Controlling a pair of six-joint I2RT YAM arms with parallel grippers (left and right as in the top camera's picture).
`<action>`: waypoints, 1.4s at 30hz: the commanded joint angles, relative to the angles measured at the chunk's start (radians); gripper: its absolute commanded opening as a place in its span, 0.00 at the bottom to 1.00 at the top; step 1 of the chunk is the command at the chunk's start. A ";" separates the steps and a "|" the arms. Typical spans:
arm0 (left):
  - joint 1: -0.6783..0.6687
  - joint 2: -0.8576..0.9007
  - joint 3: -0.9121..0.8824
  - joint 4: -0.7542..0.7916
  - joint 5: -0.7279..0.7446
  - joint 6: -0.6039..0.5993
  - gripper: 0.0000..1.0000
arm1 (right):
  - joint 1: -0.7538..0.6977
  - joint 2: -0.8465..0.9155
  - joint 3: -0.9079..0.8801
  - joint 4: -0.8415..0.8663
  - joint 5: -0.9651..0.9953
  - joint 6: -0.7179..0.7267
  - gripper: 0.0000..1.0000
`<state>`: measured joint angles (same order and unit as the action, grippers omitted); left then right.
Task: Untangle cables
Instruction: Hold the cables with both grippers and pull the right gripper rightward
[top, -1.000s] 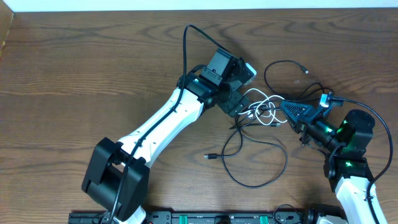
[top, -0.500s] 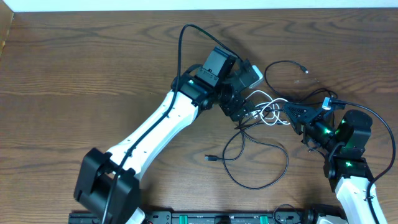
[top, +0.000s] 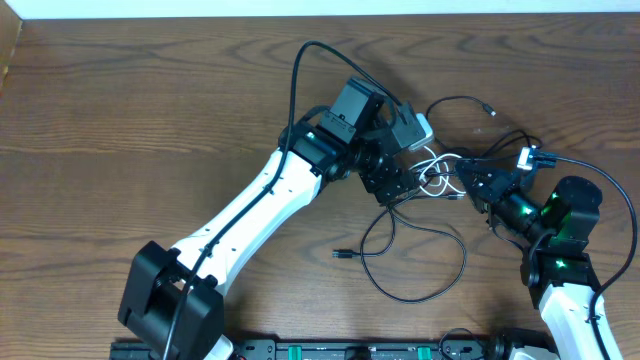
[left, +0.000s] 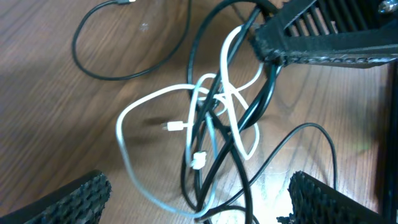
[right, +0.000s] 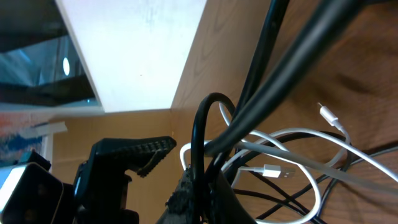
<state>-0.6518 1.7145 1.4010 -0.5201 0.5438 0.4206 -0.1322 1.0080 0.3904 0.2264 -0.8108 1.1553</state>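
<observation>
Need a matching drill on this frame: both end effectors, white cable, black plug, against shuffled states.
1. left end effector
2. right end effector
3. white cable
4. black plug

A. shut on black cable
B. open over the tangle
C. lying apart on the table
D. looped into the tangle

Pairs: 1-B, 2-A, 3-D, 4-C
</observation>
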 joint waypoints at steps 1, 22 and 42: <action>-0.015 -0.013 0.010 -0.002 0.014 0.025 0.92 | 0.003 0.000 0.001 0.006 -0.042 -0.065 0.01; -0.052 -0.002 0.010 0.032 0.013 0.025 0.92 | 0.003 0.000 0.001 0.028 -0.195 -0.142 0.01; -0.068 -0.002 0.010 0.032 0.013 0.024 0.08 | 0.036 0.000 0.001 0.032 -0.214 -0.151 0.01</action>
<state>-0.7269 1.7145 1.4010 -0.4908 0.5629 0.4427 -0.1040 1.0080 0.3904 0.2527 -0.9909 1.0275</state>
